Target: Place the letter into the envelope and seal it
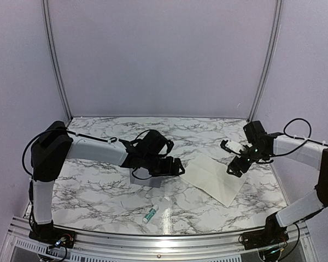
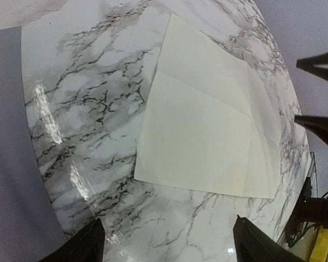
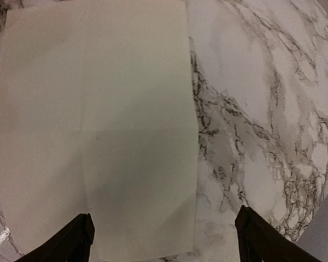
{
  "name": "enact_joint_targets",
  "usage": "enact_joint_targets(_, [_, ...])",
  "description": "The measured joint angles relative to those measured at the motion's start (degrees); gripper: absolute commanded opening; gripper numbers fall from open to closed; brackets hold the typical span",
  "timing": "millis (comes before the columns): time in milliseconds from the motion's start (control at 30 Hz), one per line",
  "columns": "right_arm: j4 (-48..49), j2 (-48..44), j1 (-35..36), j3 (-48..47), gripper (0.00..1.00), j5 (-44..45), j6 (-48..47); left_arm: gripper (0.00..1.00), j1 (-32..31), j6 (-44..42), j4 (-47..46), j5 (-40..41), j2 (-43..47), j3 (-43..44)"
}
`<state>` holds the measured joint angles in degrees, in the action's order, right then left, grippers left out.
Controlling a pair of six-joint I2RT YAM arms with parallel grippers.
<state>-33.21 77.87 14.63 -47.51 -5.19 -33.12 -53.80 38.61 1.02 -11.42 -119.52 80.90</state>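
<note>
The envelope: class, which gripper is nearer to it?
Left. The left gripper hovers just beside the envelope; the right gripper is over the far side of the letter.

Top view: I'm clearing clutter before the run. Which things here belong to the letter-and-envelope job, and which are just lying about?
Job:
letter
envelope

Lying about:
tube
</note>
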Motion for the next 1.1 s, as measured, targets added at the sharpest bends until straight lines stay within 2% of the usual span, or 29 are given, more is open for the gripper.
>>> enact_joint_targets(233, [1.2,10.7,-7.8,-11.4,0.87,-8.3,2.3,0.86,-4.8,5.3,-6.6,-0.2,3.7,-5.9])
enact_joint_targets(433, [0.6,17.9,-13.2,-13.4,0.87,-16.0,3.4,0.86,-6.7,10.3,-9.6,-0.6,3.7,-7.3])
enact_joint_targets(700, [-1.6,22.4,-13.6,-13.7,0.86,-22.5,3.0,0.86,-7.0,13.8,-12.0,-3.3,0.3,-4.0])
enact_joint_targets(1100, [-6.0,22.6,-13.5,-11.0,0.81,-26.3,-1.0,0.86,-6.4,16.7,-12.8,-6.3,-3.4,-2.7])
